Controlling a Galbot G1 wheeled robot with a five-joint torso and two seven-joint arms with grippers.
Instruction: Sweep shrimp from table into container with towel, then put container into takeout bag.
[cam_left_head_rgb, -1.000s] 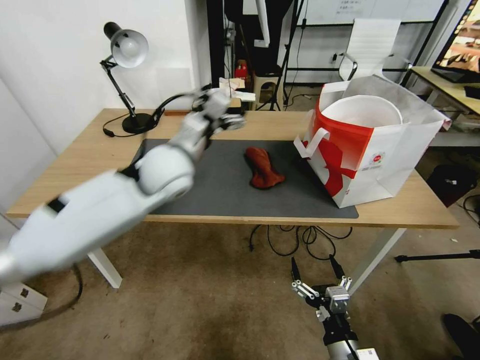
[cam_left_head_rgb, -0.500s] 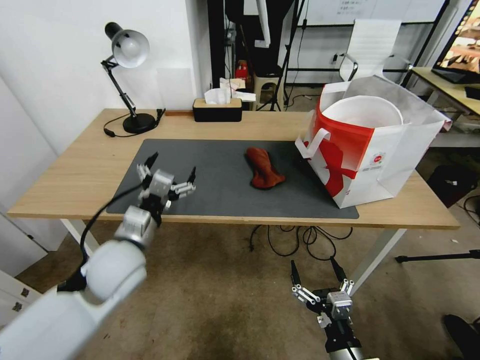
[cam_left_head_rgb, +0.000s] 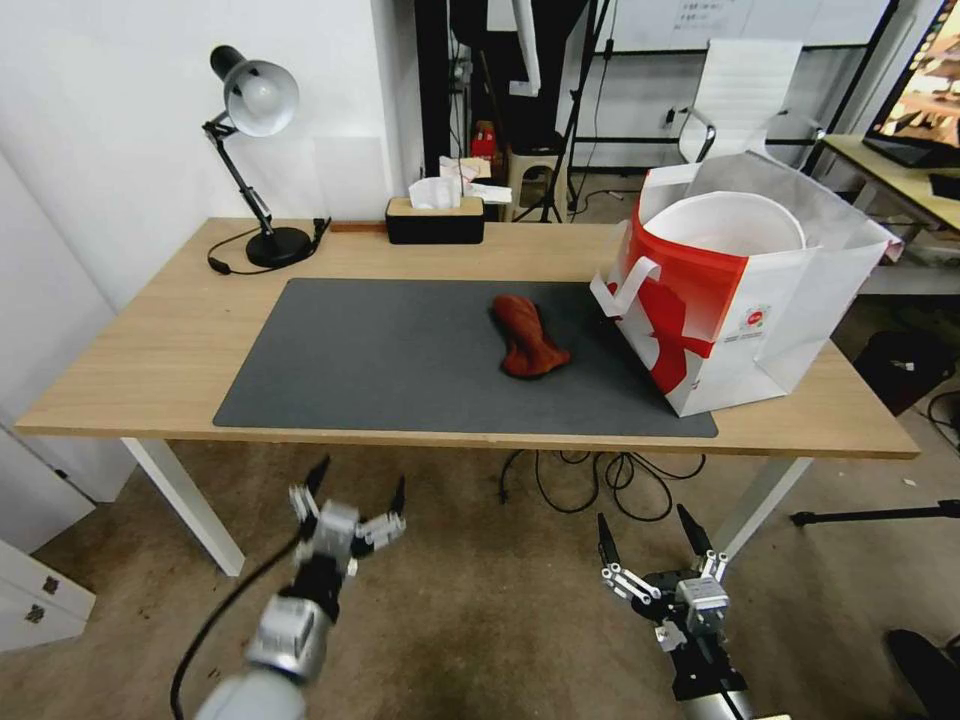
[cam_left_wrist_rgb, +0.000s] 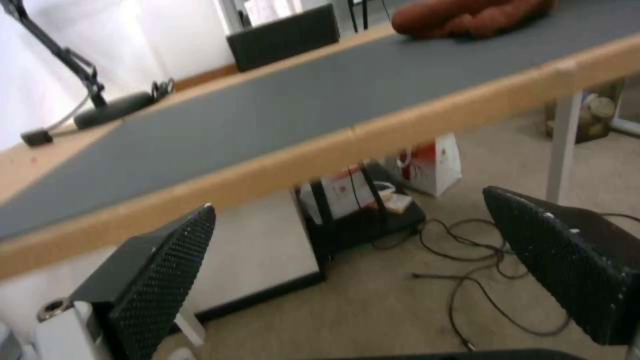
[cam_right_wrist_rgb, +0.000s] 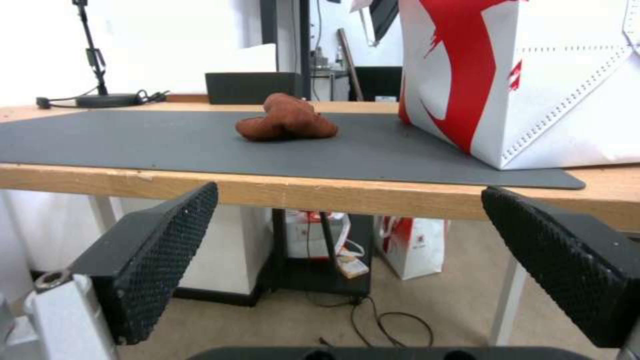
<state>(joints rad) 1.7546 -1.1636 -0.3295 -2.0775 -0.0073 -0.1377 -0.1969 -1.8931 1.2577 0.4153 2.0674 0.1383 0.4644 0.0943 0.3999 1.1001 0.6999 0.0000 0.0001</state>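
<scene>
A: Where is the container (cam_left_head_rgb: 725, 222)?
B: Standing inside the takeout bag (cam_left_head_rgb: 745, 295), on the table (cam_left_head_rgb: 150, 340), ahead of the right end effector (cam_left_head_rgb: 655, 530) and above it. Its contents cannot be made out.

A: And the towel (cam_left_head_rgb: 525, 335)?
B: Crumpled on the grey mat (cam_left_head_rgb: 400, 355), just beside the bag, ahead of both end effectors.

A: The end effectors?
B: Both hang in front of the table's front edge over the floor, fingers spread wide, gripping nothing. The left end effector (cam_left_head_rgb: 358, 490) is in front of the mat's near side.
</scene>
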